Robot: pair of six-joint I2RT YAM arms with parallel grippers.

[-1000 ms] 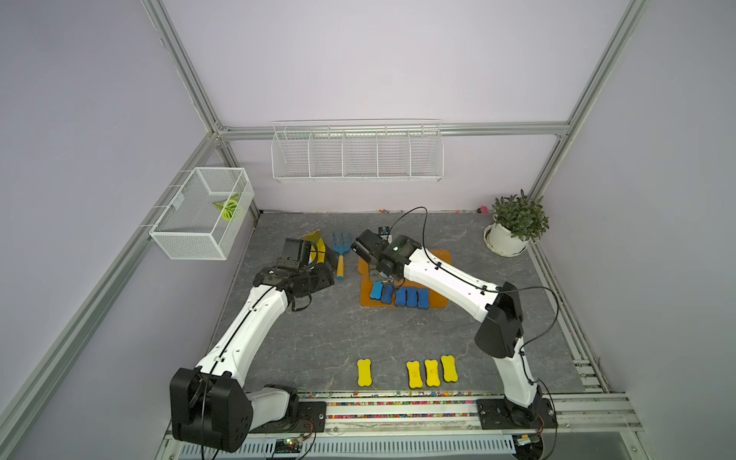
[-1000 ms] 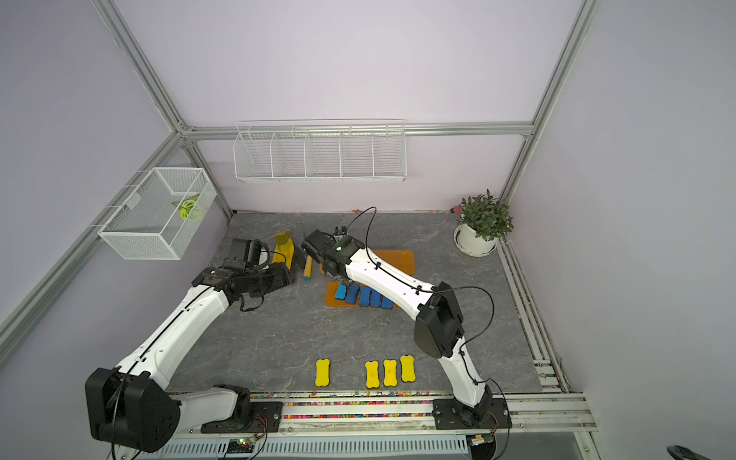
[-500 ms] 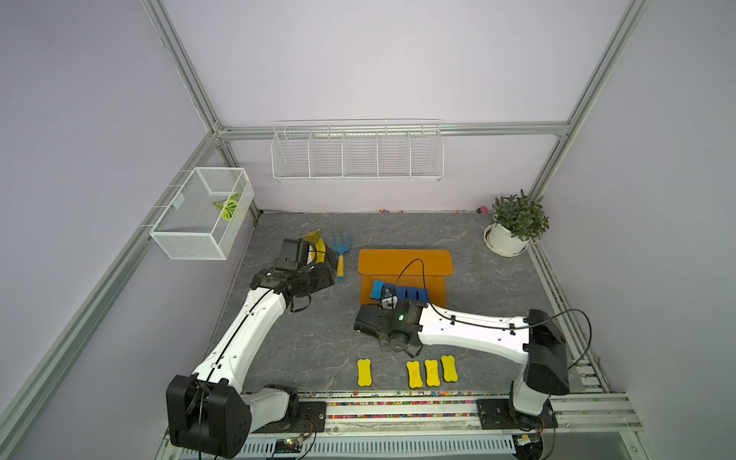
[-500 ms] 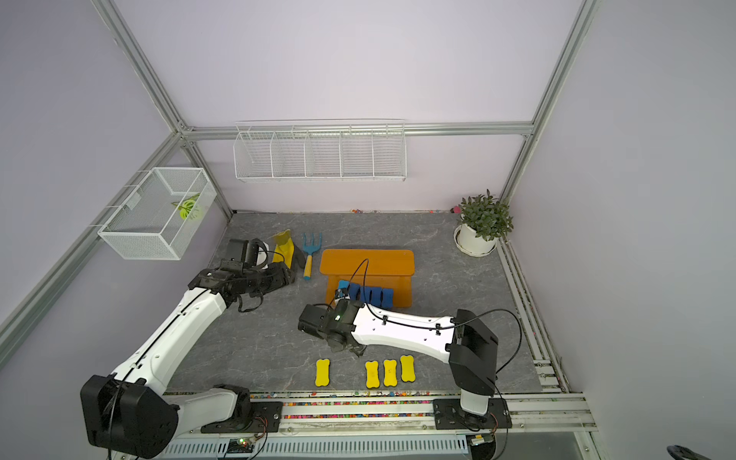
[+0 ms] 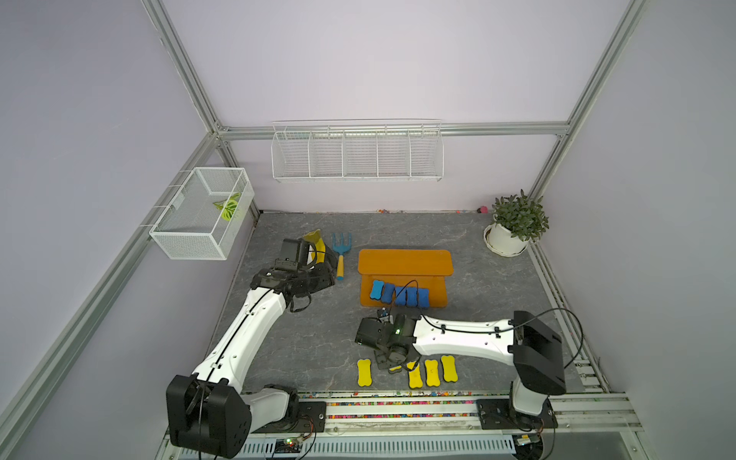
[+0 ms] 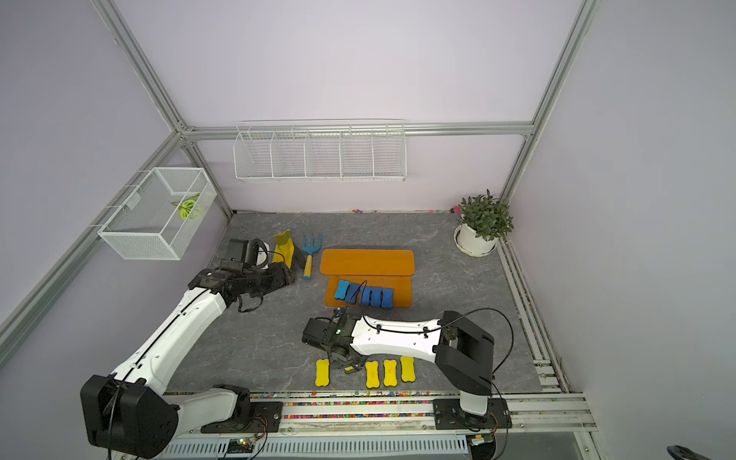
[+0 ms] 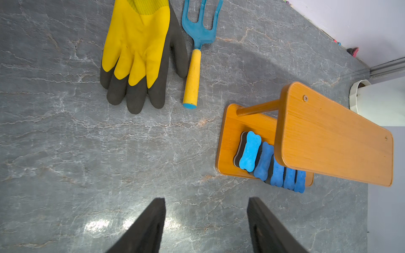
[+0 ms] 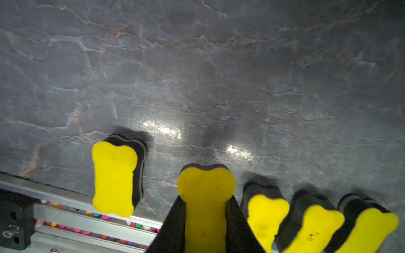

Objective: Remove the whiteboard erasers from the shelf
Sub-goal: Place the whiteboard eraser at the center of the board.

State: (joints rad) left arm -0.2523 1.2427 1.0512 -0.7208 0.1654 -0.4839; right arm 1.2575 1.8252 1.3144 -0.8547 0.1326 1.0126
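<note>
Top views both show the grey bench [image 5: 302,342] carrying most items, with the shelf [image 5: 405,261] standing near its middle, upper tier bare. The left arm reaches toward the rear of the bench. The left gripper [image 7: 206,200] hangs over bare surface with its jaws apart and nothing between them, and the shelf lies ahead of it in the left wrist view. The right arm lies low across the front of the bench. The right gripper [image 8: 205,198] is clamped on the fifth yellow eraser [image 8: 206,181], one finger on each long side. Five blue erasers [image 5: 400,294] sit packed together on the lower tier of the shelf, each touching the next, partly under the overhang of the upper tier. Four yellow erasers [image 5: 431,372] lie flat along the front edge of the bench, one alone and three in a row. The held eraser sits in the gap between the single one and the three. The step in hand is judged to be setting down this last yellow eraser; whether its dark underside already touches the bench cannot be told. The next move calls for lowering until the underside rests flat, parting the jaws, and withdrawing straight up, because a neighbour lies just beside one finger. After that, half the task is left: the blue erasers must come off the lower tier. The end eraser of that row is probably the easiest first pick.
</note>
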